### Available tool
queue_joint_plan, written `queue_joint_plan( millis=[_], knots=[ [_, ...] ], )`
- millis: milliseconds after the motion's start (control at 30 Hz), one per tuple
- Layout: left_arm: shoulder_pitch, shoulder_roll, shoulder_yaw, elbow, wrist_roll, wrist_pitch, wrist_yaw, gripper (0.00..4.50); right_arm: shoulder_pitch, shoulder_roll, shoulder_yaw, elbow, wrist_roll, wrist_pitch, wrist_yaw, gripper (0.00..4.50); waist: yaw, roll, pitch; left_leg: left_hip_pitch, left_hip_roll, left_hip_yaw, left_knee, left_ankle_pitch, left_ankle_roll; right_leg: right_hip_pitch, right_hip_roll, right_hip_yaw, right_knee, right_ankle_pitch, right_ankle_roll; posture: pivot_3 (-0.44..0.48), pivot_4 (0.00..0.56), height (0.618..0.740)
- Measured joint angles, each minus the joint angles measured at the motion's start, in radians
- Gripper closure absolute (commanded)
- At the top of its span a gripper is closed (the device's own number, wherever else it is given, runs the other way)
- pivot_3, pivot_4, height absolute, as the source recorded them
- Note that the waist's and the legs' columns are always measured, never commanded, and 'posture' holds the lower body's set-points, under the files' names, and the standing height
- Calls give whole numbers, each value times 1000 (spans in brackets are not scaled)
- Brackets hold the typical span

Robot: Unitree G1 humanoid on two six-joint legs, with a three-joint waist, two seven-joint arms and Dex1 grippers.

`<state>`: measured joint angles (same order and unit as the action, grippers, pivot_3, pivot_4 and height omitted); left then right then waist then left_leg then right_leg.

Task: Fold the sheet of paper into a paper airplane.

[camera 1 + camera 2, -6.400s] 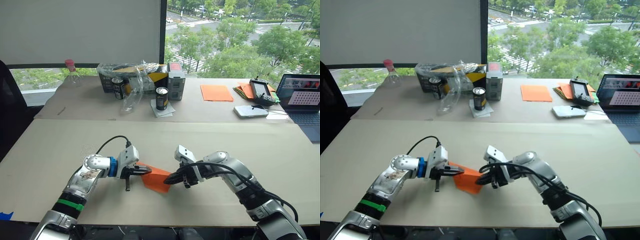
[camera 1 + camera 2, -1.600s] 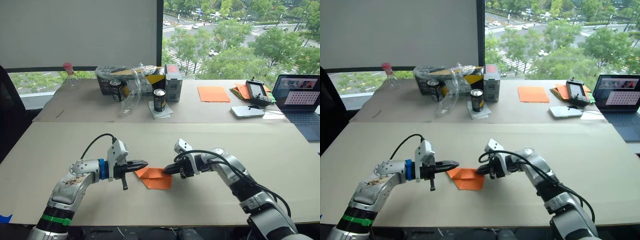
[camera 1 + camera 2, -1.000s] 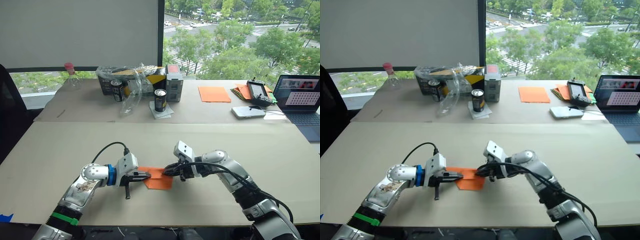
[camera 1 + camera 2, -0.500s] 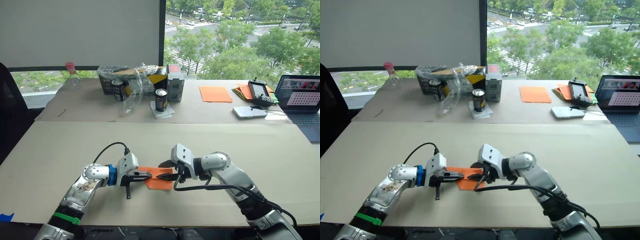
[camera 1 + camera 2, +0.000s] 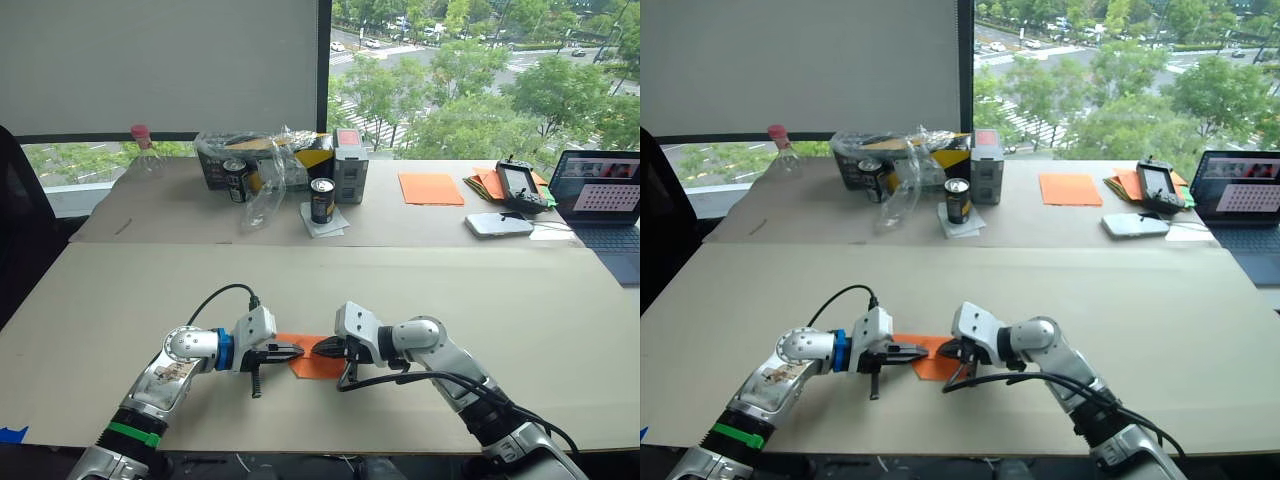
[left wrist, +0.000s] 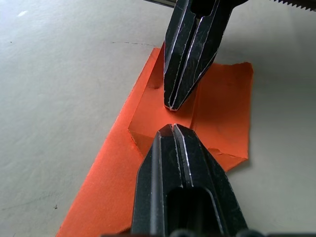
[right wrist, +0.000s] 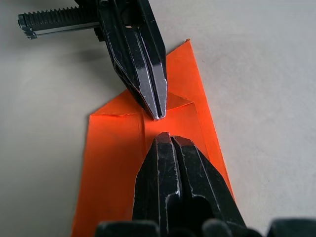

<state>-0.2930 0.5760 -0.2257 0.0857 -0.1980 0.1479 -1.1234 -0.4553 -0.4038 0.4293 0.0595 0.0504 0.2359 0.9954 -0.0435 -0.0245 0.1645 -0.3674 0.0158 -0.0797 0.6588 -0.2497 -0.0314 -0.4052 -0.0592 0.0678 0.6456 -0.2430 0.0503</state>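
Left wrist view shows the left gripper (image 6: 173, 129) with its 2 fingers pressed together, tip down on the paper (image 6: 217, 106), and the right gripper (image 6: 173, 104) coming from the opposite side, also pinched shut, its tip just short of the left one. Neither holds the paper; both tips bear on its upper layer like blunt pressers. Right wrist view gives the same meeting from the other side: the right gripper (image 7: 165, 136) and left gripper (image 7: 157, 116) point nose to nose over a crease that runs across the paper (image 7: 111, 163).

From the head camera, the paper (image 5: 312, 366) lies flat on the near table (image 5: 420, 280), between the 2 arms, left gripper (image 5: 297, 351) reaching in over its left edge to near its middle and right gripper (image 5: 316, 349) over its middle. It is a partly folded piece with 1 pointed end and a squarer end, flaps already laid over each other, not yet a narrow wedge.

What the next move seems to hang on is this: the paper's long axis runs roughly left to right, along the line joining the 2 tips, and both tips sit on it almost touching. Any crease pressed or flap lifted will likely start from that shared spot. The arms are about equally near, the right reaching further over the paper. A shove along the axis could slide the loose paper on the smooth board.

Far off on the back table lie a smooth orange sheet (image 5: 432, 187) and a laptop (image 5: 607, 195).
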Motion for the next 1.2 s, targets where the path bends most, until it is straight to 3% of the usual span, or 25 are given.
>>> queue_joint_plan(
  millis=[833, 1000, 1200],
  knots=[
    [-29, 0, -1, 59, -1, -21, -21, 4500, 127, -220, -131, -92, 50, -29, 55, 4471, 16, 3, -3, 4, 0, 0, 0, 0, 0, 6, 0, 0, -4, -2, 3, 0, 150, 730],
    [-24, 1, 15, 55, -6, -12, -25, 4500, 117, -219, -168, -113, 83, 38, 41, 4471, 12, 3, -3, 0, 0, 0, 0, 0, 0, 2, 0, 0, -3, -2, 3, 0, 150, 730],
    [-11, 3, 29, 32, -7, 5, -21, 4500, 26, -129, -158, -134, 88, 59, 7, 4471, 1, 3, -3, 0, 0, 0, 0, 0, 0, 1, 0, 0, -2, -2, 3, 0, 150, 730]
  ],
)
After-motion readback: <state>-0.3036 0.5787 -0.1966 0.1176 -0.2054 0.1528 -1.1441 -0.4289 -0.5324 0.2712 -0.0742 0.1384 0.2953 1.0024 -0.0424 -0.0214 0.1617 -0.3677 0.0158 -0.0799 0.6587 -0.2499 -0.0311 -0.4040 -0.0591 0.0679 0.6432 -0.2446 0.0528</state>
